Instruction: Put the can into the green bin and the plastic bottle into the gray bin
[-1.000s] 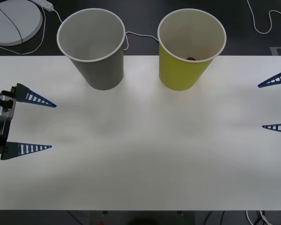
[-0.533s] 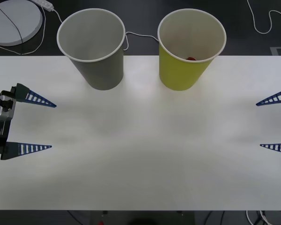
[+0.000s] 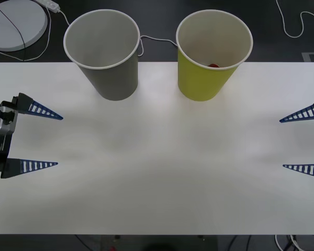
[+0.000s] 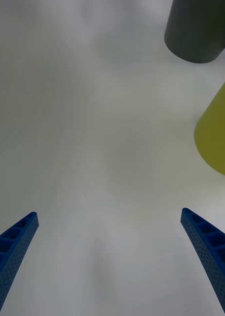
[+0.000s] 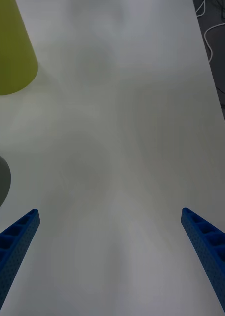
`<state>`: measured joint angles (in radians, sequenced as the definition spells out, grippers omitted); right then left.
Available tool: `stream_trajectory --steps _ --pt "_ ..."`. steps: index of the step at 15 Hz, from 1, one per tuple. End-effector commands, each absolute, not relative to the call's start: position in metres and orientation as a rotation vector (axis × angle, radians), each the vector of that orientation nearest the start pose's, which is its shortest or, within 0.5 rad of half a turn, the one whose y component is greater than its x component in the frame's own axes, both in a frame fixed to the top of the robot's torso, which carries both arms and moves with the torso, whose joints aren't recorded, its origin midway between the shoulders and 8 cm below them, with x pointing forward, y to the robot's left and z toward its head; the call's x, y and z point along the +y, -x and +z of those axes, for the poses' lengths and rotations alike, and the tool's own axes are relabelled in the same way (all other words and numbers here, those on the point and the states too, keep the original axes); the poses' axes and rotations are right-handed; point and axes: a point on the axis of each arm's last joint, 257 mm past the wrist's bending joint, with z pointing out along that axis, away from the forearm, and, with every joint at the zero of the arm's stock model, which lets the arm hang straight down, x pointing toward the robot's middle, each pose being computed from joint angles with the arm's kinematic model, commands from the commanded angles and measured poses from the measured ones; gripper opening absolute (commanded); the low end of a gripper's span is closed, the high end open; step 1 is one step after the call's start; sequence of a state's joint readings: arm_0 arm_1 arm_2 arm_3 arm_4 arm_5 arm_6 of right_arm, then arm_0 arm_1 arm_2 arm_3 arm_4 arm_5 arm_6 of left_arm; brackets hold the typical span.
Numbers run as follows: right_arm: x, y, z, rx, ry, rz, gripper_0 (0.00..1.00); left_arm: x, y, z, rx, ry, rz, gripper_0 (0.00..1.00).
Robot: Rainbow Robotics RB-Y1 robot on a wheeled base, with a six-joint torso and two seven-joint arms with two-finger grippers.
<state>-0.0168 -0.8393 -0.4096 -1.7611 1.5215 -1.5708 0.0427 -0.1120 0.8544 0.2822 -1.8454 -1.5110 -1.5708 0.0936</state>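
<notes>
White counter [image 3: 162,172] — gray bin [image 3: 105,57] and green bin [image 3: 209,57] upright side by side at its far edge. Can [image 3: 214,66]: a red sliver inside the green bin. Left pincer [image 3: 55,140] and right pincer [image 3: 285,143] — both spread wide, empty, at opposite counter ends.

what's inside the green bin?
A small red patch, likely the can, peeks above the near rim of the green bin. The bin's wall hides the rest.
</notes>
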Motion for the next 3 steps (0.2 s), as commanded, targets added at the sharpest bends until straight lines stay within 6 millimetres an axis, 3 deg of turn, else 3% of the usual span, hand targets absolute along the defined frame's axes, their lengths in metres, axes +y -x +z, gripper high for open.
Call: stream_trajectory --steps 1,3 --pt "-0.3193 -0.3691 -0.1689 1.531 1.691 0.201 1.0 0.2631 -0.3706 -0.1547 1.488 -1.763 -0.289 1.0" --pt "-0.3193 -0.3691 -0.1689 1.531 1.691 0.201 1.0 0.2631 -0.3706 -0.1547 1.488 -1.763 -0.289 1.0"
